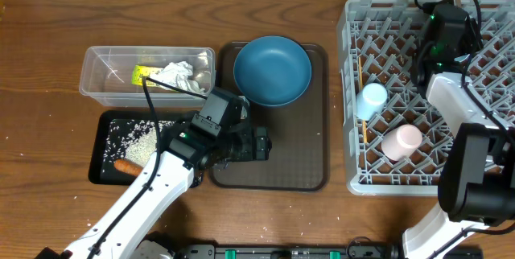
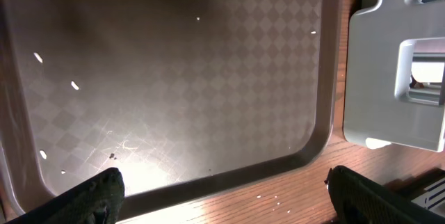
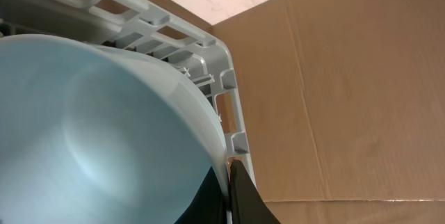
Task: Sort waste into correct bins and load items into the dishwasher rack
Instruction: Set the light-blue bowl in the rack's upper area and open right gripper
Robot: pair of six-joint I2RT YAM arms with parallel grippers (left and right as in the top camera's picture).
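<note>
My left gripper (image 1: 264,144) (image 2: 224,186) hangs open and empty over the near left corner of the brown serving tray (image 1: 282,142) (image 2: 208,78). The round blue bowl (image 1: 272,69) lies at that tray's far end. In the right wrist view my right gripper (image 3: 228,193) is shut on the rim of the white bowl (image 3: 104,113), whose inside is pale blue, at the far corner of the grey dishwasher rack (image 1: 483,82) (image 3: 208,40). In the rack sit a light blue cup (image 1: 372,98) and a pink cup (image 1: 401,140). The overhead view hides the bowl under the right arm.
The clear tub (image 1: 100,78) holds crumpled tissue (image 1: 179,75) and a yellow-green wrapper (image 1: 145,73). The black tray (image 1: 109,166) holds rice (image 1: 141,137) and a carrot piece (image 1: 127,166). Loose rice grains (image 2: 268,197) lie on the table. A cardboard wall (image 3: 348,99) stands to the right of the rack.
</note>
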